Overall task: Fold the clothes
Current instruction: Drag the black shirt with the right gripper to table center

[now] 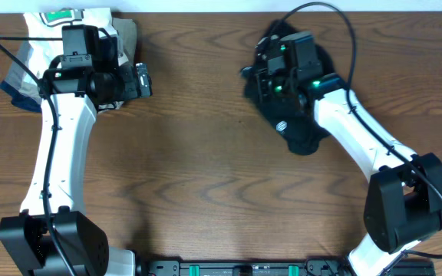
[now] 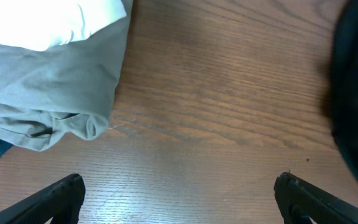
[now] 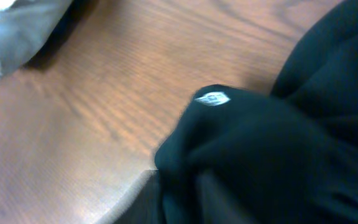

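The black garment (image 1: 301, 132) lies bunched in a heap at the back right of the table, with a small white logo mark on it. My right gripper (image 1: 261, 80) is at the heap's left edge. In the right wrist view the black cloth (image 3: 278, 137) fills the right half of the frame, gathered up around the jaws (image 3: 188, 199), with a white logo (image 3: 213, 98) on a raised fold; the fingers are mostly buried in cloth and seem shut on it. My left gripper (image 1: 143, 80) is open and empty over bare wood (image 2: 179, 199). The black garment's edge shows at the right of the left wrist view (image 2: 356, 93).
A pile of folded white, khaki and navy garments (image 1: 33, 46) sits at the back left corner under my left arm. In the left wrist view the khaki one (image 2: 55, 93) lies just left of the open jaws. Brown wooden table (image 1: 206, 169).
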You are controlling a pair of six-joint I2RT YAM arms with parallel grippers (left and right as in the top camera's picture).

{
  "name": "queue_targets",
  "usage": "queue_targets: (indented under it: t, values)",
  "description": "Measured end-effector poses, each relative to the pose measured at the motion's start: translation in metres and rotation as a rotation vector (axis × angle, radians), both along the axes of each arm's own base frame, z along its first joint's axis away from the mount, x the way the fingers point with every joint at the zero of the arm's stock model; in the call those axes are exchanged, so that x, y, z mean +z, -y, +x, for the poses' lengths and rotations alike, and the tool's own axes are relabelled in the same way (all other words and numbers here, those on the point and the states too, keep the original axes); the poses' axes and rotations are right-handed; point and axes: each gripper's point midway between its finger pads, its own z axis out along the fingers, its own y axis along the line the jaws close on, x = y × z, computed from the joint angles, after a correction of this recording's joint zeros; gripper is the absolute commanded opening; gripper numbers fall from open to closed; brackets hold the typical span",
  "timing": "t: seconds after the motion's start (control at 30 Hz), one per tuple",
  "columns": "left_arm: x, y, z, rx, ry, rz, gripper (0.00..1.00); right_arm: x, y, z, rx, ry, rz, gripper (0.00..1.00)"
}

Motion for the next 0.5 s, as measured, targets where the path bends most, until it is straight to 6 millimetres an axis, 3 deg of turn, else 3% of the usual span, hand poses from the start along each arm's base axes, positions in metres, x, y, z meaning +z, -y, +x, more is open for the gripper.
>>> queue_targets:
  t: [0.07,0.17,0.3,0.5]
  values:
    - [0.0,0.0,0.0,0.001,0.0,0.0,0.98,0.0,0.0,0.0,-0.002,0.0,0.001,0.62]
    - [0.0,0.002,0.001,-0.005,0.003,0.0,0.98,-0.003,0.017,0.004,-0.042,-0.024,-0.006,0.69]
    - [-0.001,0.016,0.0,-0.04,0.0,-0.004,0.99,-0.001,0.064,0.019,-0.142,-0.059,-0.015,0.71]
    - [-0.022,0.069,-0.003,-0.17,-0.059,-0.01,0.99,0.002,0.146,0.035,-0.314,-0.09,-0.022,0.72]
